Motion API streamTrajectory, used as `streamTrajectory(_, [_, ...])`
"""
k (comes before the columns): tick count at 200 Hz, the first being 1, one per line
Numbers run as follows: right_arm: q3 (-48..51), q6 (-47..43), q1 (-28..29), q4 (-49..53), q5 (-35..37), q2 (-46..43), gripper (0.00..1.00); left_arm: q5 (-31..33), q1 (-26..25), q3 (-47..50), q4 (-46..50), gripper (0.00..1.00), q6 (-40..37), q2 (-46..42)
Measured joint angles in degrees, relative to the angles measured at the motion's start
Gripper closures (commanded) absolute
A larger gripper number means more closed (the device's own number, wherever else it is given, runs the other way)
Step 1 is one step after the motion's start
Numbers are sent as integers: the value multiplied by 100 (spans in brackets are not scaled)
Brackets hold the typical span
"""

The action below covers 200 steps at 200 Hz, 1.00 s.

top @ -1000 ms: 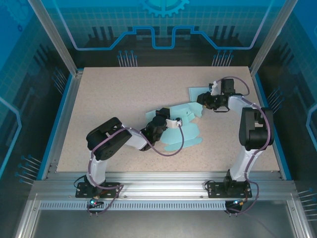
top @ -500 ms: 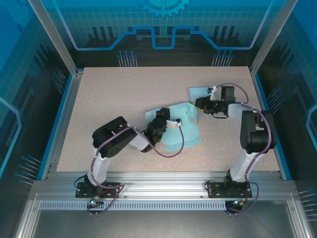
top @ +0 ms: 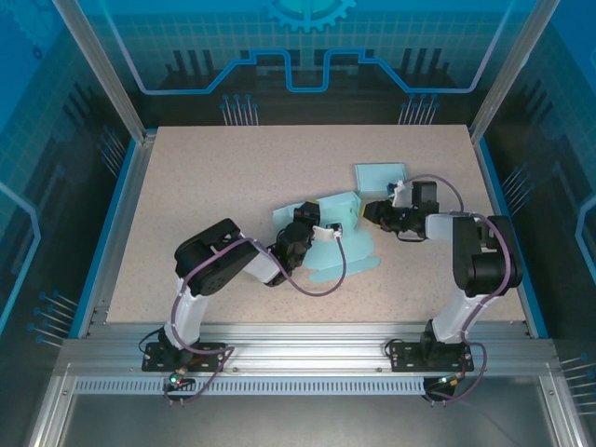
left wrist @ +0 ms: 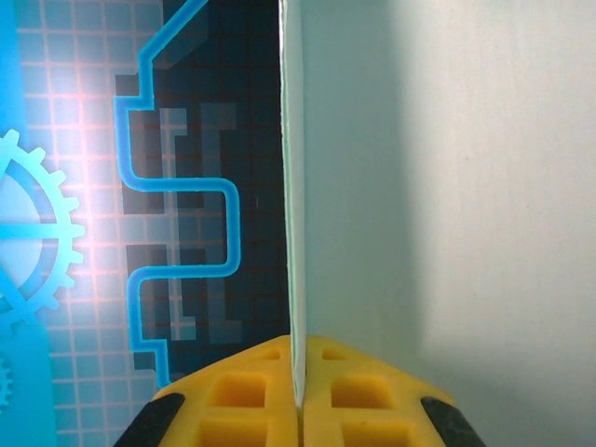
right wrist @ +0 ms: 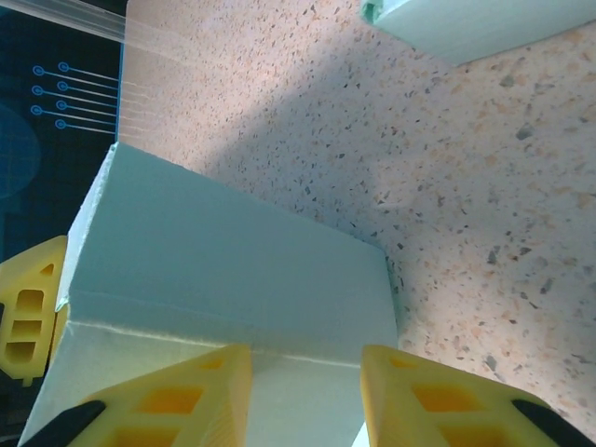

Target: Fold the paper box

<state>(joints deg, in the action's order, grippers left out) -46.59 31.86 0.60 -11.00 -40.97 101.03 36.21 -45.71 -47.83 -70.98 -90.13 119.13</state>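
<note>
- Spanning the middle of the top view, a speckled beige tabletop (top: 205, 186) carries everything.
- A pale green, partly folded paper box (top: 352, 253) lies at centre frame, one wall raised.
- A smaller pale green box lies up and right of it, apart.
- The left gripper (top: 321, 231), yellow-padded, is clamped on a thin box wall.
- The right gripper (top: 370, 210) has its jaws apart at the raised wall's right end.
</note>
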Motion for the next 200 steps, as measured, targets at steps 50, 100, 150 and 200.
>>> streamTrajectory(50, [-2, -295, 328, 31, 479, -22, 58, 26, 2, 0, -22, 100, -7, 0])
streamTrajectory(100, [-37, -643, 603, 195, 1108, -129, 54, 28, 2, 0, -48, 100, -28, 9])
streamTrajectory(150, [-76, -1016, 1099, 199, 1888, -184, 53, 24, 2, 0, -50, 100, -28, 9])
streamTrajectory(200, [-76, -1202, 1191, 74, 2492, -203, 56, 15, 0, 0, -48, 100, -26, 9])
